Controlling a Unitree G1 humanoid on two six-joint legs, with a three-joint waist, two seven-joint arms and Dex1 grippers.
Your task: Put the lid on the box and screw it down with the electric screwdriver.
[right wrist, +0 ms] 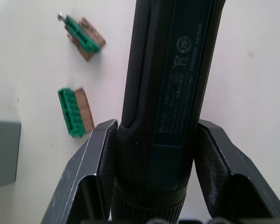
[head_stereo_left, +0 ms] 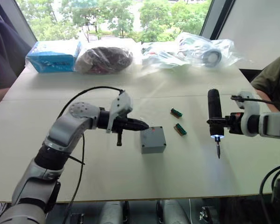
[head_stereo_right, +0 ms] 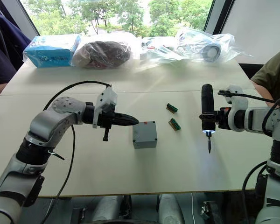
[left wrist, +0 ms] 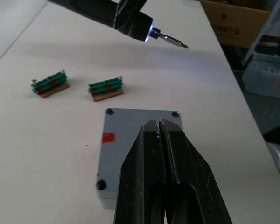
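The grey box [head_stereo_left: 153, 147] stands mid-table with the lid [left wrist: 130, 140] lying flat on top of it; the lid has dark screw points at its corners and a small red mark. My left gripper [head_stereo_left: 147, 125] is shut and empty, its tips hovering over the lid's left edge. To the right of the box, my right gripper [head_stereo_left: 219, 122] is shut on the electric screwdriver [head_stereo_left: 215, 109]. The tool hangs upright with its light on and its bit [head_stereo_left: 218, 151] pointing down, above the table and apart from the box.
Two small green blocks [head_stereo_left: 176, 112] [head_stereo_left: 180, 129] lie between the box and the screwdriver. Plastic bags [head_stereo_left: 203, 49] and a blue packet [head_stereo_left: 53, 56] line the table's far edge. A person [head_stereo_left: 270, 79] sits at the right and another [head_stereo_left: 0, 70] at the left.
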